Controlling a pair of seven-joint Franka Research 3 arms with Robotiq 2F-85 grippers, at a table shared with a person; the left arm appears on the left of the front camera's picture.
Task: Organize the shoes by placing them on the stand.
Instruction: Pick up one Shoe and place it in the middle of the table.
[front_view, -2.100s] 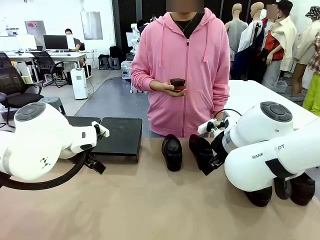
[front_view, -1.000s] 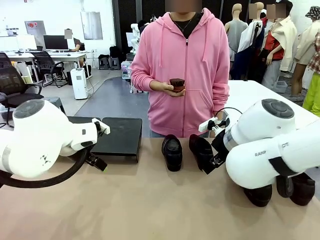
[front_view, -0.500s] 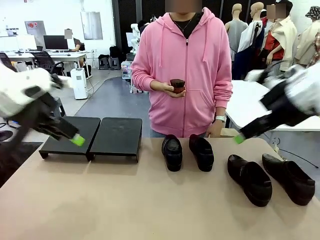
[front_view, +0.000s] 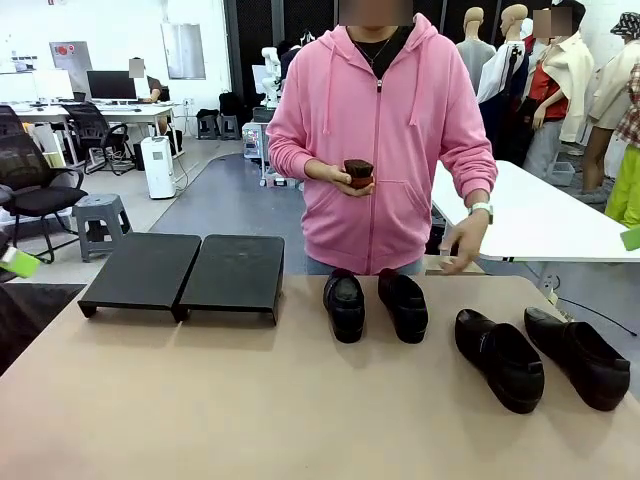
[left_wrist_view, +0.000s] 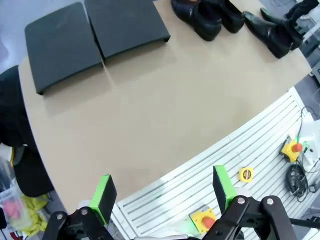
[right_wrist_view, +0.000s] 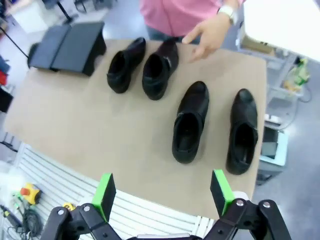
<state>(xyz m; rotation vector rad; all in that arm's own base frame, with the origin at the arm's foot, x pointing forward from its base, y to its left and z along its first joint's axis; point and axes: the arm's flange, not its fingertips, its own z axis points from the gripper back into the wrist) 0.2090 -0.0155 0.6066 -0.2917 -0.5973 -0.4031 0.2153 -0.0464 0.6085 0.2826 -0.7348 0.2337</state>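
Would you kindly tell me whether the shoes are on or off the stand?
Off. All four shoes rest on the table, to the right of the stand, none touching it.

Right end effector high over tan desk, green-padded fingers spread wide. Four black glossy leather loafers on desk: one pair close together near far edge, second pair nearer camera, set apart from each other. Low matte-black flat stand at far corner, beside first pair. Person's hand with wristwatch by far pair, contact unclear.
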